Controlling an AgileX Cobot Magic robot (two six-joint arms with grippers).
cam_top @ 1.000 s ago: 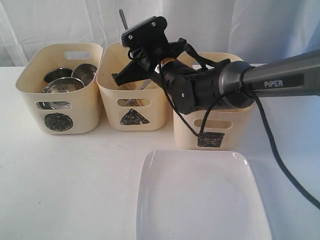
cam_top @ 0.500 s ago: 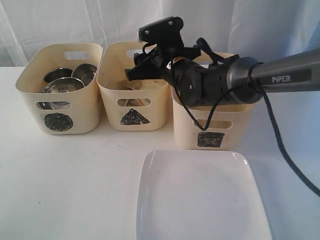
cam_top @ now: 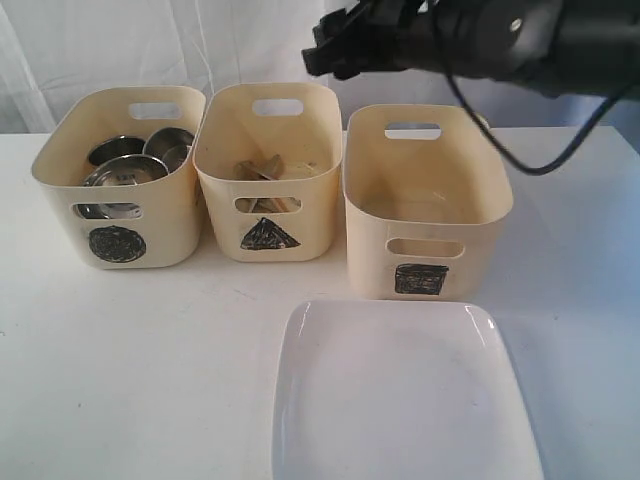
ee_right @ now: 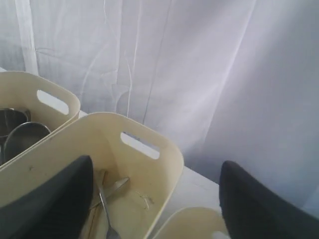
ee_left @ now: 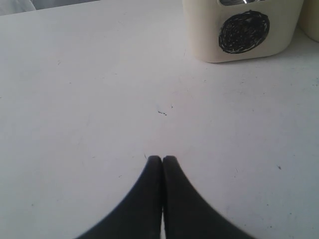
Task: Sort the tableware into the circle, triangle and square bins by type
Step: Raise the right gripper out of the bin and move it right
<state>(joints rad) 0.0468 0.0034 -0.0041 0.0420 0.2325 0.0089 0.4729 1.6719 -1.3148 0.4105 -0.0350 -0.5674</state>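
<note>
The exterior view looks from in front of and somewhat above the white table. It faces the marked fronts of three cream plastic handled tubs: circle tub, triangle tub, square tub. The white curtain hangs behind, and the large white rounded-square plate lies nearest, cropped. The left wrist view sits low and close over the table, facing the circle tub's front past the left gripper. The right wrist view looks from high up into the triangle tub and at the curtain, between the fingers of the right gripper; the rim at its edge is probably the square tub's.
</note>
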